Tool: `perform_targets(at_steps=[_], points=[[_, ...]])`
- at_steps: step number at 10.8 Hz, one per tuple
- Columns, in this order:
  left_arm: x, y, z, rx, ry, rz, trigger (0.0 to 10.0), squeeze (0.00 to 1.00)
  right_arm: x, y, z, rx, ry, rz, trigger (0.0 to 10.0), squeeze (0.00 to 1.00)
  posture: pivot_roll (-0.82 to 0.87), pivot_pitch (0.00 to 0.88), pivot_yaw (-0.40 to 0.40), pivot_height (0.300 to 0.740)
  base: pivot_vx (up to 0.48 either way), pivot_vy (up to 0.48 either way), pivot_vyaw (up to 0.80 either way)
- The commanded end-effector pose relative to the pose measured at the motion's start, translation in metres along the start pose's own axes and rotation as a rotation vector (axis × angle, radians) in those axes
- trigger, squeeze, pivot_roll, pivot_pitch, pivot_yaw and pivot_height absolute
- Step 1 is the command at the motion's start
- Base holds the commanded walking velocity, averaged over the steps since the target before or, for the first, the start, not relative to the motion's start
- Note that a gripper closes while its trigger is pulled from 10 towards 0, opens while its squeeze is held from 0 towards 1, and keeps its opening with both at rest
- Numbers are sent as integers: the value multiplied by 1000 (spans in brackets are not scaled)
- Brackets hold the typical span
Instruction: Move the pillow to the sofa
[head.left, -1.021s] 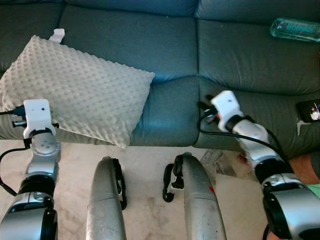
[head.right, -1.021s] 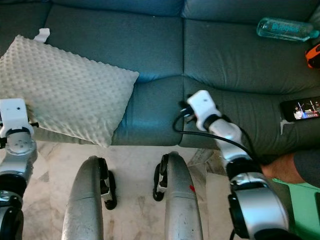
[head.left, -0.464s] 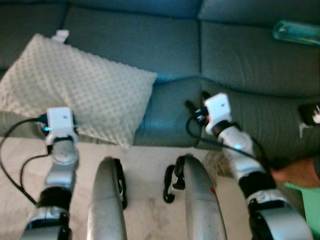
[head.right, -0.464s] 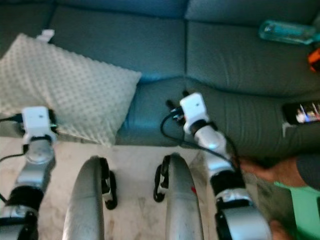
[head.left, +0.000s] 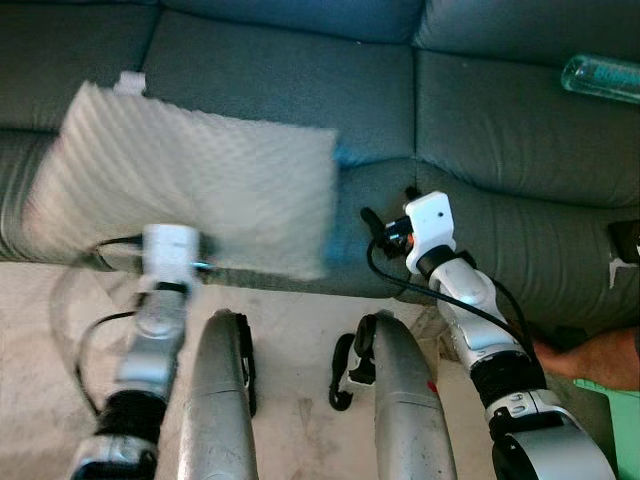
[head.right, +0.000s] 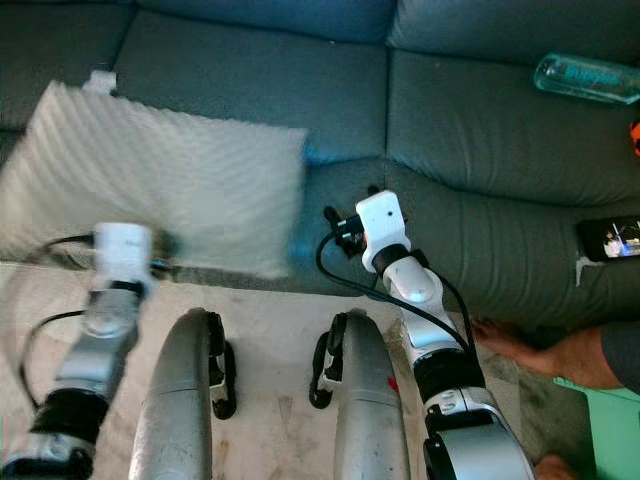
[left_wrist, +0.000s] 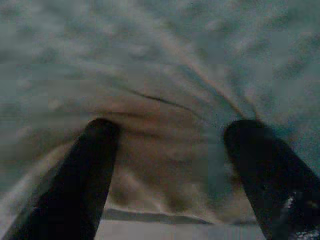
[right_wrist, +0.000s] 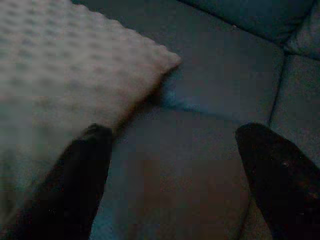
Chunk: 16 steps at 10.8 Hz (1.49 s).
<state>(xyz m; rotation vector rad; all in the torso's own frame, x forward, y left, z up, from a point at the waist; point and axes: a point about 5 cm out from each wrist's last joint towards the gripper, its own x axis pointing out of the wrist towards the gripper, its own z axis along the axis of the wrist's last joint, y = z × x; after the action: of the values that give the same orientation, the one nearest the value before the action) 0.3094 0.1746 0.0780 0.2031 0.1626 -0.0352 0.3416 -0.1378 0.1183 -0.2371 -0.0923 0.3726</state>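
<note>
Resting on the seat of a dark teal sofa (head.left: 470, 120), a cream dimpled pillow (head.left: 200, 185) sits at the robot's left w/ its near edge just short of the seat front; it's motion-blurred in the head views. Left end effector (left_wrist: 172, 145) is at that near edge, fingers (left_wrist: 95, 165) spread wide, tips pressing into puckered fabric w/o pinching it. Below, the robot's two silver legs stand on pale marble floor (head.left: 300, 330). Center-right, right end effector (right_wrist: 172, 155) hovers over the seat cushion just beside the pillow's corner, fingers spread apart, holding nothing. Farther right, a clear plastic bottle (head.right: 585, 78) lies against the backrest, a phone (head.right: 612, 237) w/ lit screen lies on the seat, & a person's bare foot (head.right: 545, 352) rests on the floor near the sofa front.
</note>
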Motion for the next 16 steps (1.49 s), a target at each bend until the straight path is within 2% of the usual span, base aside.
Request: perform_targets(at_steps=[1, 4, 5, 8, 10, 11, 12, 14, 15, 16], points=[[-7, -19, -16, 12, 73, -115, 10000, 1000, -7, 3, -9, 20, 37, -11, 10000, 1000, 60, 373, -43, 630, 0, 0, 0], [-10, -32, -18, 14, 97, -258, 10000, 1000, -13, 8, -10, 49, 47, -16, 10000, 1000, 52, 373, -41, 630, 0, 0, 0], [-12, -37, -17, 48, 86, -317, 10000, 1000, -14, 10, -8, 68, 44, -22, 10000, 1000, 51, 373, -40, 630, 0, 0, 0], [-16, -60, -4, 69, -7, -489, 10000, 1000, -9, 25, 0, 106, 20, 2, 10000, 1000, 58, 370, -44, 630, 0, 0, 0], [-14, -60, 3, 75, -55, -476, 10000, 1000, -4, 29, 6, 113, 4, 14, 10000, 1000, 57, 369, -47, 630, 0, 0, 0], [-8, -49, 16, 88, -128, -400, 10000, 651, -1, 27, 9, 109, -1, 12, 10000, 1000, 60, 365, -46, 630, 0, 0, 0], [-2, -29, 37, 84, -209, -289, 10000, 0, 2, 22, 12, 102, -8, 7, 10000, 1000, 62, 361, -45, 630, 0, 0, 0], [-3, -3, 61, 99, -285, -171, 10000, 0, 4, 12, 13, 81, -13, -4, 10000, 1000, 65, 358, -42, 630, 0, 0, 0], [-18, 25, 69, 144, -315, -39, 10000, 0, 1, -7, 7, 41, 12, -36, 10000, 1000, 81, 372, -28, 630, 0, 0, 0], [-21, 29, 69, 150, -316, -20, 10000, 0, 0, -9, 6, 37, 17, -41, 10000, 1000, 83, 373, -27, 630, 0, 0, 0]])
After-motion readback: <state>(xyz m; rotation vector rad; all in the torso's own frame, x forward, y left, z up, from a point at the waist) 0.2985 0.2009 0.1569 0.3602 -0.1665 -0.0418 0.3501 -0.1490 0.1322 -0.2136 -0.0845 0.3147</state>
